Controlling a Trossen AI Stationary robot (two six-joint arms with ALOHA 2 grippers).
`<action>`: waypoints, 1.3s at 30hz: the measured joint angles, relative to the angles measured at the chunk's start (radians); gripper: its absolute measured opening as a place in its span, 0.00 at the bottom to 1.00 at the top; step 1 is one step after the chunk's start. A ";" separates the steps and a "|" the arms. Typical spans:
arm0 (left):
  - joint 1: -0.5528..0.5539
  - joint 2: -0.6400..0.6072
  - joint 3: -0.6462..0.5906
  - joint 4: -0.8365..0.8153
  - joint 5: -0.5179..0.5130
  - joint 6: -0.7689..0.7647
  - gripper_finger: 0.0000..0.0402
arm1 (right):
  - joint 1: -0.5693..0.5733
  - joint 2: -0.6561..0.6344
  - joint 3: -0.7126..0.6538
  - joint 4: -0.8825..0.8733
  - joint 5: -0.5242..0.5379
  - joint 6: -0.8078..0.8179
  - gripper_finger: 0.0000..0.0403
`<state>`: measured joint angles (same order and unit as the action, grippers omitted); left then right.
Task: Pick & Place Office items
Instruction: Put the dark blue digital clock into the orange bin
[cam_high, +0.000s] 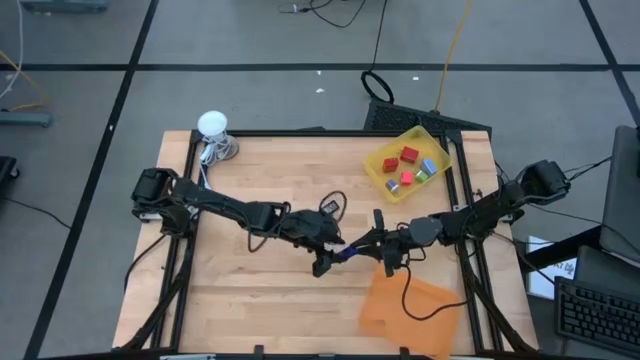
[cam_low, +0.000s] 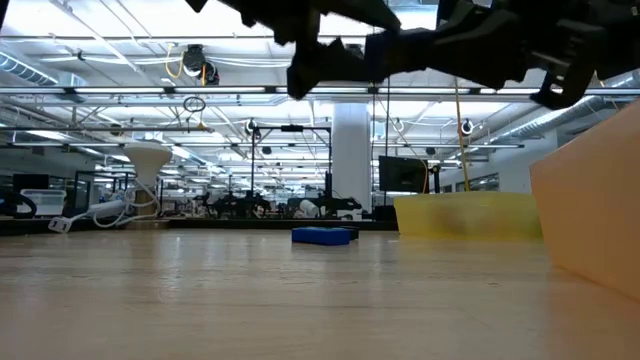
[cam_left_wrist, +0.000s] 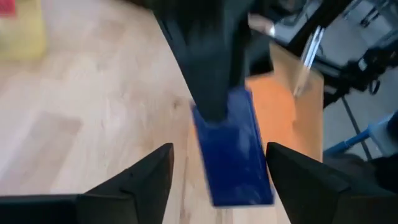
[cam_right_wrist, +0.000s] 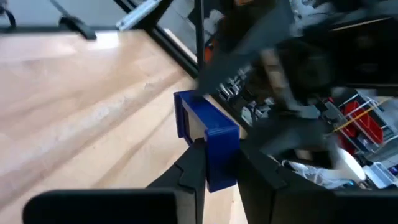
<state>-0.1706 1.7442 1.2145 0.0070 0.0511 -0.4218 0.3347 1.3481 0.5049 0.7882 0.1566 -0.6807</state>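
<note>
White ball-shaped object (cam_high: 212, 124) with cord at the table's far left corner. Mid-table, the left gripper (cam_left_wrist: 217, 180) stands wide, fingers (cam_left_wrist: 140, 180) apart from the dark blue piece (cam_left_wrist: 233, 152). The right gripper (cam_right_wrist: 219, 163) is clamped on that piece, above the wood. Yellow tray (cam_high: 383, 172) far right holds red, pink and light blue pieces. Orange tray (cam_high: 395, 315) near right. No legible writing anywhere.

Smooth pale wood table (cam_high: 260, 180); glossy dark blue plastic piece (cam_left_wrist: 233, 149).

block (cam_high: 347, 254) between both arms, seemingly mid-table
</note>
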 joint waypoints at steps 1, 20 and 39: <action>0.003 -0.020 0.000 -0.007 -0.004 0.004 0.65 | 0.000 0.000 0.001 0.002 -0.003 0.010 0.14; -0.127 -0.178 -0.153 0.005 -0.651 0.199 0.68 | 0.001 -0.329 0.001 -0.334 -0.185 0.494 0.14; -0.023 -0.403 -0.750 0.915 -0.214 0.318 0.72 | 0.223 -0.211 0.000 -0.609 -0.231 0.895 0.13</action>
<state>-0.1934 1.3409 0.4647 0.9216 -0.1625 -0.1041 0.5572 1.1375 0.5049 0.1793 -0.0747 0.2146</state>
